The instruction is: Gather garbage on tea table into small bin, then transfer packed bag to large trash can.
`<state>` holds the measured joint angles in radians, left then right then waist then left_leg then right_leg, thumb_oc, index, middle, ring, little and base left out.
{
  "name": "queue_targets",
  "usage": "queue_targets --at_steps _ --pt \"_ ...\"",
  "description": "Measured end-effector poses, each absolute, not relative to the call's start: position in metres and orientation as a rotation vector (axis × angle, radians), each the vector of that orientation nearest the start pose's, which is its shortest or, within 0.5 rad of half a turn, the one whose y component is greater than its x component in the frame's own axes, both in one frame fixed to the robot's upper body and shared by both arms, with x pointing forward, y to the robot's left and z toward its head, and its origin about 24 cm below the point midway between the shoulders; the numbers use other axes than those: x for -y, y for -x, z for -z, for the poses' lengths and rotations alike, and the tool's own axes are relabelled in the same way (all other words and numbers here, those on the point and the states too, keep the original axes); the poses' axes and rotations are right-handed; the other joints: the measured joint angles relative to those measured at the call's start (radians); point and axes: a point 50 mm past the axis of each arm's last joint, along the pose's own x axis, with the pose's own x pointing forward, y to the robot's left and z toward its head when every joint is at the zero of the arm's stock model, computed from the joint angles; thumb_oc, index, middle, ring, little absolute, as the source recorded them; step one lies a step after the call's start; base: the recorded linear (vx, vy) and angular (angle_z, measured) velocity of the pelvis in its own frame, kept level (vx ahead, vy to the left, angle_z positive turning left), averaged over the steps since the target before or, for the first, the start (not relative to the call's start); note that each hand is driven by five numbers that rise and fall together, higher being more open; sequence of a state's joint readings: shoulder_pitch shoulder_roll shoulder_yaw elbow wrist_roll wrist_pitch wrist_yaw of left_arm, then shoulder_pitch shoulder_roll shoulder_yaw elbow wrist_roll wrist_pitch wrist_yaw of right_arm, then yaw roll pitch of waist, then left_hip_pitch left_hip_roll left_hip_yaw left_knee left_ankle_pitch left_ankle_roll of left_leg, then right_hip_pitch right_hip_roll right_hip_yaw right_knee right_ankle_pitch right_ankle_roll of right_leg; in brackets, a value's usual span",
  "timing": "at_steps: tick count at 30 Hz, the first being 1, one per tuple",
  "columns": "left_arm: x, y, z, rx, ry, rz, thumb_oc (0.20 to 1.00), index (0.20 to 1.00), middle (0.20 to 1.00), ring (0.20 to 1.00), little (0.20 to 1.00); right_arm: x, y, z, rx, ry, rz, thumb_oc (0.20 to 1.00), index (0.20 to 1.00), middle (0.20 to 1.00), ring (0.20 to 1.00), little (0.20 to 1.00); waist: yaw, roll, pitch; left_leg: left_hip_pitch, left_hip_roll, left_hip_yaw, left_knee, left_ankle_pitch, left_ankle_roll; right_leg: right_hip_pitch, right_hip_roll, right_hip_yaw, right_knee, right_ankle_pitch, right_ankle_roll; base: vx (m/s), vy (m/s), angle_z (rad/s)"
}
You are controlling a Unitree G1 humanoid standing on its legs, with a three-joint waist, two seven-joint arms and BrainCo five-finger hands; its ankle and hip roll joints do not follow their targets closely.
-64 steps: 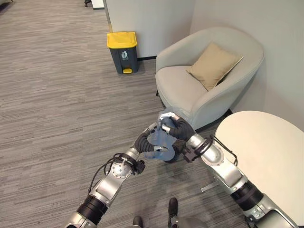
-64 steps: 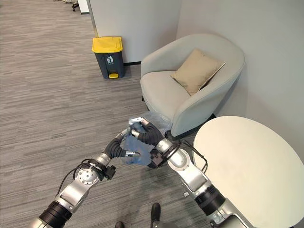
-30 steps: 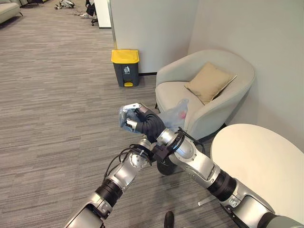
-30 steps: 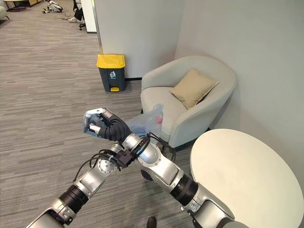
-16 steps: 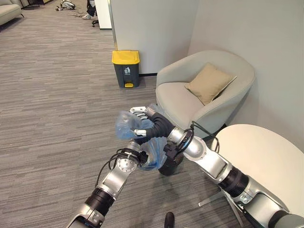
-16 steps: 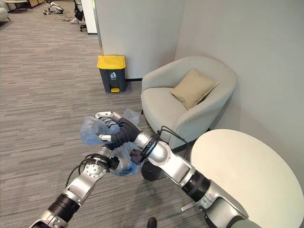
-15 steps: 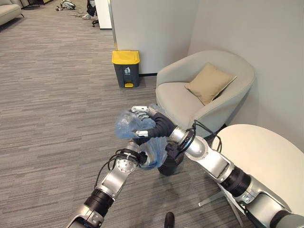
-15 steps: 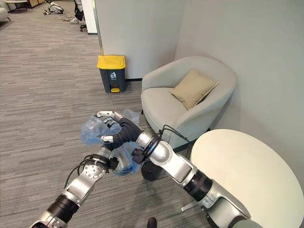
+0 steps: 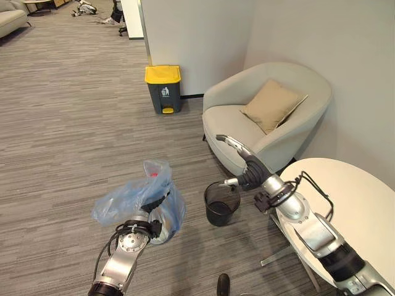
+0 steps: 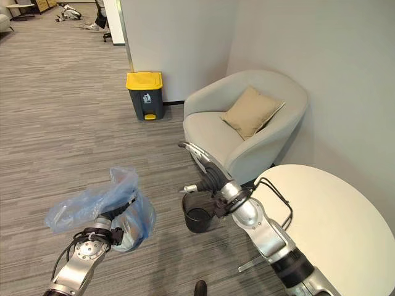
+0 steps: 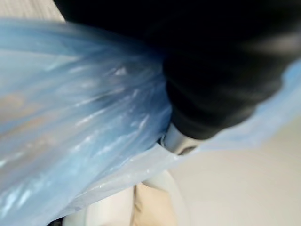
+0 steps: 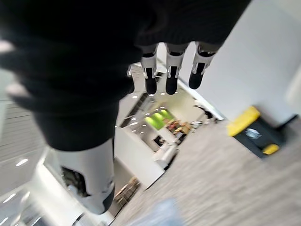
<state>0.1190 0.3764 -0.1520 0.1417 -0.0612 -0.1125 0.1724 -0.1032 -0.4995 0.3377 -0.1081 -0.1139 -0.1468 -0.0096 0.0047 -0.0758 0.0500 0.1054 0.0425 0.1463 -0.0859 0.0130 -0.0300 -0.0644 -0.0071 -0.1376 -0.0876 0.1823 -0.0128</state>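
Observation:
A blue plastic bag (image 9: 133, 198) with rubbish in it hangs off the floor, its neck standing up and its body drooping to the left. My left hand (image 9: 154, 208) is shut on the blue bag, wrapped in its folds; the plastic (image 11: 80, 113) lies right over the hand in the left wrist view. The small black bin (image 9: 221, 202) stands bare on the carpet beside the bag. My right hand (image 9: 244, 164) hovers above the bin, open with straight fingers (image 12: 169, 70), holding nothing. The large grey trash can (image 9: 164, 88) with a yellow lid stands by the far wall.
A beige armchair (image 9: 290, 139) with a tan cushion (image 9: 273, 105) stands behind the small bin. The round white tea table (image 9: 352, 203) is at the right. Open carpet stretches from the bag to the large can (image 10: 145, 94).
My right hand let go of the bag and swung right, over the small bin. The left hand sank to the lower left with the bag, which now droops from it alone.

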Motion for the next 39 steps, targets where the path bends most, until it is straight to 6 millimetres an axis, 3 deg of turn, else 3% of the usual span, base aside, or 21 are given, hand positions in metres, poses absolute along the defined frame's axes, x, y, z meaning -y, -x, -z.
queue_targets --at_steps 3,6,7,9,10,11,14,18,20,22,23,24,26,27,30,31,33,34,36,37,39 --pt "-0.236 -0.197 0.015 -0.255 -0.328 -0.108 0.2 0.2 0.2 0.2 0.2 0.186 -0.237 -0.042 0.018 0.535 -0.277 1.0 1.0 1.0 1.0 1.0 -0.007 0.014 0.012 0.0 0.0 0.0 0.0 -0.004 0.005 0.004 0.0 0.0 0.0 -0.003 0.001 0.0 0.0 0.0" --pt "-0.256 -0.173 0.031 -0.361 -0.294 -0.157 0.2 0.2 0.2 0.2 0.2 0.221 -0.207 0.003 -0.242 0.485 -0.189 1.0 1.0 1.0 1.0 1.0 -0.016 0.02 0.02 0.0 0.001 -0.001 0.0 -0.01 0.01 0.005 0.0 -0.001 0.0 -0.006 0.001 0.0 0.0 0.0" --pt "-0.256 -0.173 0.031 -0.361 -0.294 -0.157 0.2 0.2 0.2 0.2 0.2 0.221 -0.207 0.003 -0.243 0.485 -0.189 1.0 1.0 1.0 1.0 1.0 -0.016 0.02 0.02 0.0 0.001 -0.001 0.0 -0.01 0.01 0.005 0.0 -0.002 0.0 -0.006 0.001 -0.01 -0.022 0.06" --pt "-0.285 -0.128 0.057 -0.526 -0.235 -0.286 0.2 0.2 0.2 0.2 0.2 0.258 -0.165 0.047 -0.486 0.382 -0.011 1.0 1.0 1.0 1.0 1.0 -0.016 0.022 0.024 -0.003 0.004 -0.012 0.0 -0.013 0.007 0.007 0.002 -0.013 0.0 -0.019 -0.011 -0.03 -0.055 0.13" --pt "-0.288 -0.114 0.066 -0.584 -0.219 -0.306 0.2 0.2 0.2 0.2 0.2 0.261 -0.156 0.054 -0.529 0.382 -0.002 1.0 1.0 1.0 1.0 1.0 -0.015 0.037 0.036 -0.007 0.005 -0.018 0.0 -0.012 0.008 0.006 0.001 -0.016 0.0 -0.02 -0.012 -0.1 -0.069 0.25" --pt "-0.286 -0.107 0.074 -0.63 -0.176 -0.322 0.2 0.2 0.2 0.2 0.2 0.261 -0.147 0.061 -0.575 0.378 -0.005 1.0 1.0 1.0 1.0 1.0 -0.016 0.029 0.043 -0.018 0.004 -0.032 0.008 -0.011 0.008 0.005 -0.002 -0.029 0.0 -0.02 -0.011 -0.18 -0.045 0.19" --pt "-0.281 -0.119 0.073 -0.605 -0.169 -0.298 0.2 0.2 0.2 0.2 0.2 0.26 -0.157 0.056 -0.541 0.381 -0.003 1.0 1.0 1.0 1.0 1.0 0.0 0.028 0.064 -0.077 0.005 -0.062 0.065 -0.01 0.0 -0.013 -0.007 -0.049 0.005 -0.02 -0.011 -0.15 -0.022 0.36" --pt "-0.268 -0.162 0.06 -0.496 -0.167 -0.235 0.2 0.2 0.2 0.2 0.2 0.26 -0.185 0.044 -0.458 0.397 0.028 1.0 1.0 1.0 1.0 1.0 0.024 0.021 0.144 -0.195 0.01 -0.104 0.149 -0.026 -0.01 -0.048 -0.026 -0.136 0.007 -0.019 -0.009 -0.11 0.035 0.72" --pt "-0.262 -0.176 0.056 -0.462 -0.166 -0.208 0.2 0.2 0.2 0.2 0.2 0.26 -0.19 0.042 -0.441 0.398 0.045 1.0 1.0 1.0 1.0 1.0 0.019 0.013 0.166 -0.226 0.039 -0.001 0.182 -0.029 -0.009 -0.059 -0.055 -0.207 0.008 -0.02 -0.011 0.04 0.097 0.94" --pt "-0.262 -0.177 0.055 -0.46 -0.166 -0.208 0.2 0.2 0.2 0.2 0.2 0.257 -0.195 0.039 -0.422 0.402 0.042 1.0 1.0 1.0 1.0 1.0 -0.001 0.011 0.17 -0.226 0.074 0.15 0.241 -0.044 0.0 -0.055 -0.084 -0.262 0.013 -0.024 -0.013 0.15 0.138 0.86" --pt "-0.261 -0.176 0.056 -0.465 -0.167 -0.203 0.2 0.2 0.2 0.2 0.2 0.257 -0.196 0.038 -0.42 0.406 0.042 1.0 1.0 1.0 1.0 1.0 -0.003 0.022 0.169 -0.208 0.075 0.148 0.227 -0.06 -0.003 -0.055 -0.085 -0.271 0.026 -0.026 -0.01 0.13 0.252 0.82" --pt "-0.261 -0.177 0.055 -0.462 -0.172 -0.197 0.2 0.2 0.2 0.2 0.2 0.253 -0.199 0.038 -0.412 0.407 0.029 1.0 1.0 1.0 1.0 1.0 -0.003 0.016 0.177 -0.197 0.054 0.139 0.197 -0.053 -0.003 -0.055 -0.107 -0.265 0.039 -0.035 0.013 0.15 0.287 0.43" --pt "-0.263 -0.174 0.056 -0.47 -0.18 -0.199 0.2 0.2 0.2 0.2 0.2 0.248 -0.2 0.04 -0.411 0.39 0.026 1.0 1.0 1.0 1.0 1.0 0.0 0.008 0.175 -0.189 0.027 0.138 0.193 -0.052 0.009 -0.052 -0.133 -0.25 0.061 -0.037 0.023 0.14 0.312 0.23" --pt "-0.265 -0.176 0.055 -0.467 -0.189 -0.197 0.2 0.2 0.2 0.2 0.2 0.241 -0.201 0.042 -0.408 0.367 0.02 1.0 1.0 1.0 1.0 1.0 0.001 0.0 0.171 -0.188 0.001 0.139 0.194 -0.062 0.034 -0.066 -0.166 -0.247 0.096 -0.046 0.04 0.1 0.229 0.1" --pt "-0.269 -0.178 0.051 -0.461 -0.215 -0.188 0.2 0.2 0.2 0.2 0.2 0.232 -0.201 0.046 -0.413 0.339 0.009 1.0 1.0 1.0 1.0 1.0 -0.001 -0.003 0.167 -0.191 -0.019 0.138 0.203 -0.076 0.068 -0.088 -0.204 -0.236 0.168 -0.081 0.081 0.08 0.163 0.16" --pt "-0.271 -0.181 0.048 -0.452 -0.231 -0.185 0.2 0.2 0.2 0.2 0.2 0.228 -0.199 0.048 -0.42 0.328 0.002 1.0 1.0 1.0 1.0 1.0 0.0 -0.021 0.162 -0.193 -0.036 0.126 0.204 -0.084 0.081 -0.104 -0.214 -0.212 0.216 -0.072 0.101 0.1 0.145 0.42" --pt "-0.272 -0.188 0.046 -0.445 -0.251 -0.169 0.2 0.2 0.2 0.2 0.2 0.225 -0.196 0.053 -0.443 0.325 -0.004 1.0 1.0 1.0 1.0 1.0 -0.012 -0.03 0.163 -0.205 -0.053 0.079 0.203 -0.089 0.092 -0.17 -0.244 -0.13 0.369 -0.093 0.103 0.16 0.079 0.61" --pt "-0.274 -0.191 0.042 -0.431 -0.261 -0.169 0.2 0.2 0.2 0.2 0.2 0.221 -0.195 0.055 -0.445 0.323 -0.021 1.0 1.0 1.0 1.0 1.0 -0.021 -0.03 0.16 -0.204 -0.05 0.06 0.195 -0.079 0.109 -0.215 -0.233 -0.074 0.418 -0.137 0.12 0.18 0.054 0.47" --pt "-0.282 -0.185 0.045 -0.462 -0.282 -0.189 0.2 0.2 0.2 0.2 0.2 0.219 -0.201 0.051 -0.425 0.323 -0.029 1.0 1.0 1.0 1.0 1.0 -0.021 -0.035 0.163 -0.179 -0.043 0.055 0.161 -0.059 0.118 -0.255 -0.188 -0.05 0.411 -0.194 0.111 0.16 0.032 0.14" --pt "-0.284 -0.183 0.047 -0.477 -0.287 -0.19 0.2 0.2 0.2 0.2 0.2 0.219 -0.204 0.049 -0.415 0.326 -0.027 1.0 1.0 1.0 1.0 1.0 -0.028 -0.034 0.163 -0.173 -0.043 0.058 0.161 -0.049 0.105 -0.253 -0.174 -0.055 0.39 -0.189 0.108 0.23 0.036 0.14" --pt "-0.282 -0.184 0.048 -0.473 -0.277 -0.194 0.2 0.2 0.2 0.2 0.2 0.22 -0.208 0.046 -0.4 0.334 -0.025 1.0 1.0 1.0 1.0 1.0 -0.032 -0.025 0.175 -0.141 -0.044 0.043 0.144 -0.098 0.135 -0.309 -0.123 -0.045 0.353 -0.178 0.106 0.4 0.02 0.05"
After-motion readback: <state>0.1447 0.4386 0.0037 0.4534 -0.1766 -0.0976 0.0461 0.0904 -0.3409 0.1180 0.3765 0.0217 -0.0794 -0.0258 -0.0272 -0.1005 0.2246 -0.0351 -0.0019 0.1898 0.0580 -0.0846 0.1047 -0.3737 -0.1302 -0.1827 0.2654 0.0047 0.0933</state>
